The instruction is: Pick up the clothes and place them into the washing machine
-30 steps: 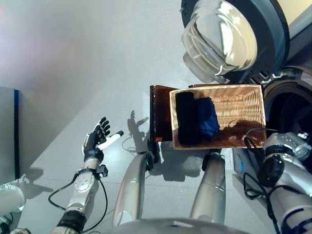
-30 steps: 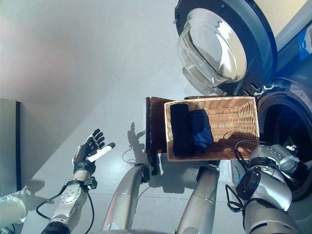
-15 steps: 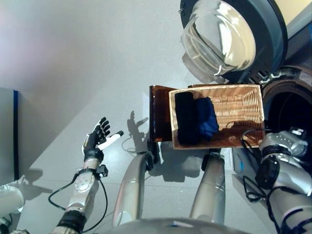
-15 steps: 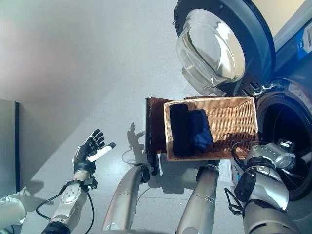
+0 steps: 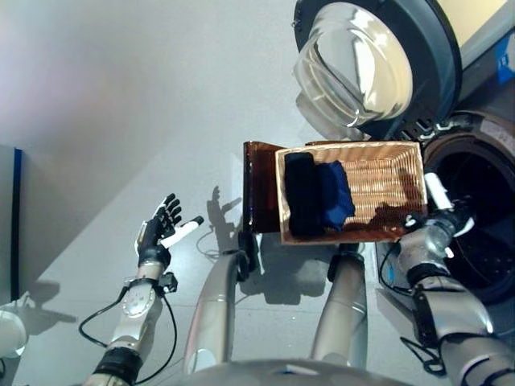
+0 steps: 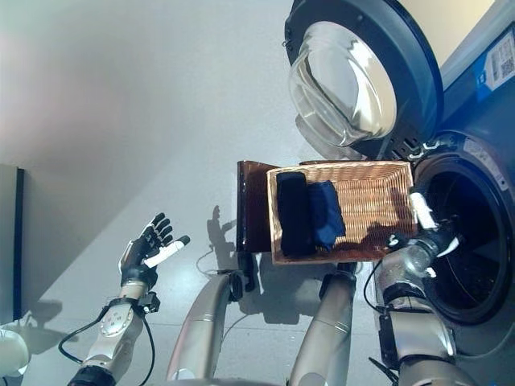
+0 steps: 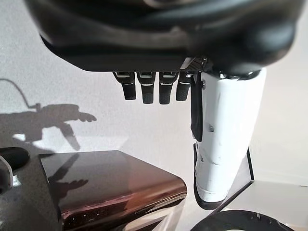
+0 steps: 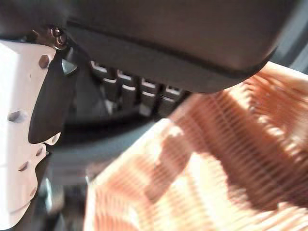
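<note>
A wicker basket rests on a glossy brown stand in front of me. A black garment and a blue one lie in its left half. My right hand is at the basket's right rim, between it and the washing machine's drum opening. In the right wrist view its fingers are straight, the white thumb is apart, and the wicker lies just past them; it holds nothing. My left hand hovers open over the floor far to the left.
The washing machine's round glass door hangs open above the basket. A grey cabinet edge and a white object sit at the left border. Grey floor spreads to the left and ahead.
My right hand has moved across and down to the basket's right rim, in front of the drum opening. The camera has shifted slightly. The left hand has stayed put.
</note>
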Motion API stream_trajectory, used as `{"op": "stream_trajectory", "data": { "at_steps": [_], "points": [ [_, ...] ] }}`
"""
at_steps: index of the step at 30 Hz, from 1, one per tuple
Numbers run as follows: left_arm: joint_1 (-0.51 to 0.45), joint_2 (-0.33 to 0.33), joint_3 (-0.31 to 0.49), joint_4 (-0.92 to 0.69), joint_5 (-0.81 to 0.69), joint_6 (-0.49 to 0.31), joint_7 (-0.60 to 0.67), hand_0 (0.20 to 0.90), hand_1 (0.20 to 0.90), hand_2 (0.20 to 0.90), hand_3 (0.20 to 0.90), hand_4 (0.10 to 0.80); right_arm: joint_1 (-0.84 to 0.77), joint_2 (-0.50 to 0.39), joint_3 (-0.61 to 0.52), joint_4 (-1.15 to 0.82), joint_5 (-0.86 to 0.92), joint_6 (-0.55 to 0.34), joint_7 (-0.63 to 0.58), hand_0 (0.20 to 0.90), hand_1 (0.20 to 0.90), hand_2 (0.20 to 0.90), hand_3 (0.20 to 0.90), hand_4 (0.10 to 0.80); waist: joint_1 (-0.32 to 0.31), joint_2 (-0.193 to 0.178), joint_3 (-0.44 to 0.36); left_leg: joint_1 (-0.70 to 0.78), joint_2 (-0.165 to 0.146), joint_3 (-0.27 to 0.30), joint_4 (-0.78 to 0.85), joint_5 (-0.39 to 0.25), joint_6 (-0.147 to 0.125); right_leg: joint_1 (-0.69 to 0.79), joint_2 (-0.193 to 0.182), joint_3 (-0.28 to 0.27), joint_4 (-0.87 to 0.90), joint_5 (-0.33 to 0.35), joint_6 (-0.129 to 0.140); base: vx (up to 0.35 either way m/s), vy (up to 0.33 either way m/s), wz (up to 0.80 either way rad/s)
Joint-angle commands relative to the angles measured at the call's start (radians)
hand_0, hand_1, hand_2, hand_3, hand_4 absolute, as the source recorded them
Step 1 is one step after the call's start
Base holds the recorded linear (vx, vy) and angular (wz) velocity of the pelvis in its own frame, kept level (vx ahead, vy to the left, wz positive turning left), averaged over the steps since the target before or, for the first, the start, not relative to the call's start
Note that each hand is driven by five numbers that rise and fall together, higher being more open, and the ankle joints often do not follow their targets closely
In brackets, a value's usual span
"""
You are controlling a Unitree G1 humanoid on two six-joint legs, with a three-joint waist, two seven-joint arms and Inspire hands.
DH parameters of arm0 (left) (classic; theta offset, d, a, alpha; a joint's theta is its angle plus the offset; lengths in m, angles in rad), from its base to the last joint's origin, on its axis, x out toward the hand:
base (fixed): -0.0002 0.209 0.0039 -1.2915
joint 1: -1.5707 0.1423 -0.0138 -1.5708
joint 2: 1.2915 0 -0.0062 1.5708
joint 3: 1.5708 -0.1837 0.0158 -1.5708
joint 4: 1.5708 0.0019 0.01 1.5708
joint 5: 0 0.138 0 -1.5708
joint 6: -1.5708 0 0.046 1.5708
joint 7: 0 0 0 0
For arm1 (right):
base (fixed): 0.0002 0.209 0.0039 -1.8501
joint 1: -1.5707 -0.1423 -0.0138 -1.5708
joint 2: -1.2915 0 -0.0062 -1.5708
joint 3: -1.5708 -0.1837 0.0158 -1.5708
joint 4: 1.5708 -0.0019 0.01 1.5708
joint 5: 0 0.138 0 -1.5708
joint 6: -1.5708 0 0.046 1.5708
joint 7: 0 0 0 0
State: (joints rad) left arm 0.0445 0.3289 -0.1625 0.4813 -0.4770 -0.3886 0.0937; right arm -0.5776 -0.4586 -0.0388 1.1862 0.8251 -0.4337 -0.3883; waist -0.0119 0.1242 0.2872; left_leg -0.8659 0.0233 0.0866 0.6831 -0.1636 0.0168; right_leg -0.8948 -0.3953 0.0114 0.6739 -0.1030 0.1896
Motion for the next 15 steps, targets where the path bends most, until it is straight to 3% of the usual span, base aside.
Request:
{"op": "stream_trajectory", "data": {
  "at_steps": [1, 5, 9, 15],
  "points": [
    [0.01, 0.032, 0.102, -0.03, 0.035, -0.084, 0.032, 0.9, 0.9, 0.9, 0.9, 0.8, -0.006, -0.025, 0.083, -0.053, -0.137, -0.011, -0.022, 0.9, 0.9, 0.9, 0.9, 0.8, 0.014, -0.014, -0.018, 0.09, 0.019, -0.023, -0.05, -0.04, -0.056, 0.021, 0.02, 0.016, -0.051, 0.113, -0.047, 0.0, 0.0, 0.0],
    [0.002, 0.019, 0.099, -0.029, 0.046, -0.083, 0.035, 0.9, 0.9, 0.9, 0.9, 0.8, -0.026, 0.044, 0.235, -0.063, -0.329, 0.056, -0.037, 0.9, 0.9, 0.9, 0.9, 0.8, 0.029, -0.019, -0.012, 0.097, 0.019, -0.024, -0.054, -0.033, -0.053, 0.037, 0.017, 0.002, -0.063, 0.122, -0.044, 0.0, 0.0, 0.0],
    [-0.013, 0.015, 0.09, -0.026, 0.062, -0.072, 0.041, 0.9, 0.9, 0.9, 0.9, 0.8, -0.096, 0.066, 0.296, 0.036, -0.477, 0.139, -0.089, 0.9, 0.9, 0.9, 0.9, 0.8, 0.043, -0.017, -0.008, 0.101, 0.016, -0.029, -0.054, -0.032, -0.053, 0.05, 0.009, -0.007, -0.064, 0.125, -0.04, 0.0, 0.0, 0.0],
    [-0.004, 0.027, 0.092, -0.051, 0.075, -0.063, 0.042, 0.9, 0.9, 0.9, 0.9, 0.8, -0.169, 0.097, 0.34, 0.085, -0.536, 0.174, -0.103, 0.9, 0.9, 0.9, 0.9, 0.8, 0.061, -0.016, -0.007, 0.095, 0.011, -0.035, -0.056, -0.025, -0.053, 0.057, 0.005, -0.019, -0.069, 0.124, -0.04, 0.008, 0.0, 0.08]
  ]
}}
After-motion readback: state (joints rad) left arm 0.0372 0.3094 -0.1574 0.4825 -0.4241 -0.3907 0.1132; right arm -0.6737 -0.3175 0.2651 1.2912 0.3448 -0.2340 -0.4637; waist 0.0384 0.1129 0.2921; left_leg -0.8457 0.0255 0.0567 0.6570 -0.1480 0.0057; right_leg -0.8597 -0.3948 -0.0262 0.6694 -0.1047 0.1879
